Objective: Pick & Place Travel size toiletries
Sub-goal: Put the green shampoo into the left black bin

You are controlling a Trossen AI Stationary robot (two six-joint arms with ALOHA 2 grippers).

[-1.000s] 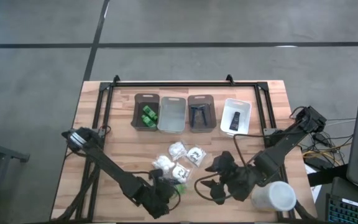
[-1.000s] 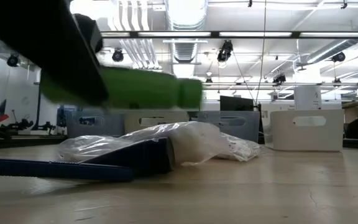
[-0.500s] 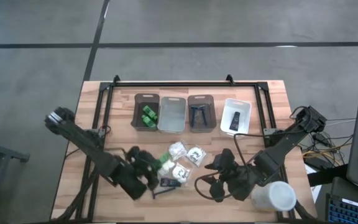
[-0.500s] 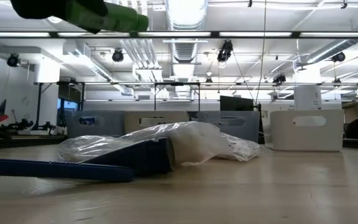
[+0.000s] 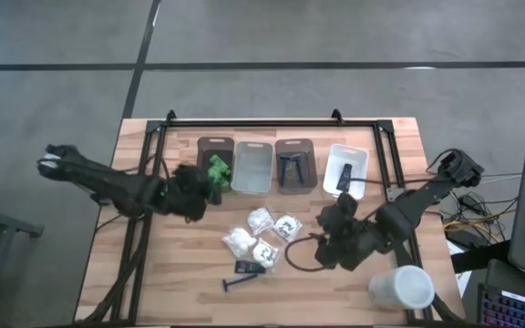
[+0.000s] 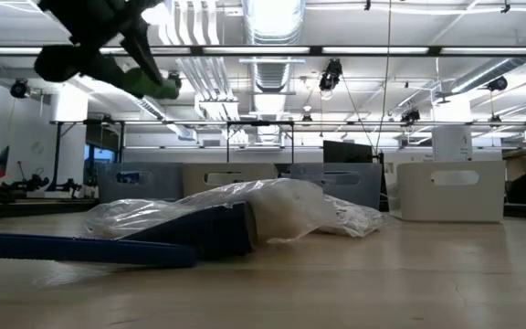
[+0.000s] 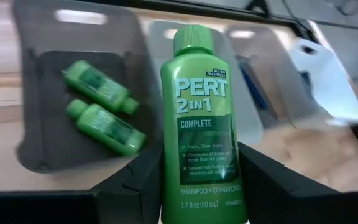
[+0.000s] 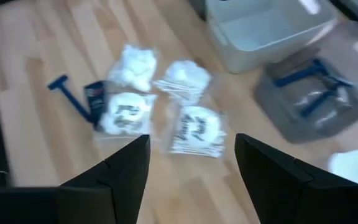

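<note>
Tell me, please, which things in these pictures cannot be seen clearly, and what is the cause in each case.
- White bin contents, high view: one dark item, too small to name.
- White packets, right wrist view: print blurred, unreadable.
- Blue razor, low view: its end is cut off by the picture's edge.
- Green bottle base, left wrist view: cut off by the edge between the left gripper fingers.

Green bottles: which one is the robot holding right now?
The green bottle gripped at a tilt between the left gripper fingers, its label reading Pert 2 in 1. The other two green bottles lie on their sides inside the dark grey bin.
</note>
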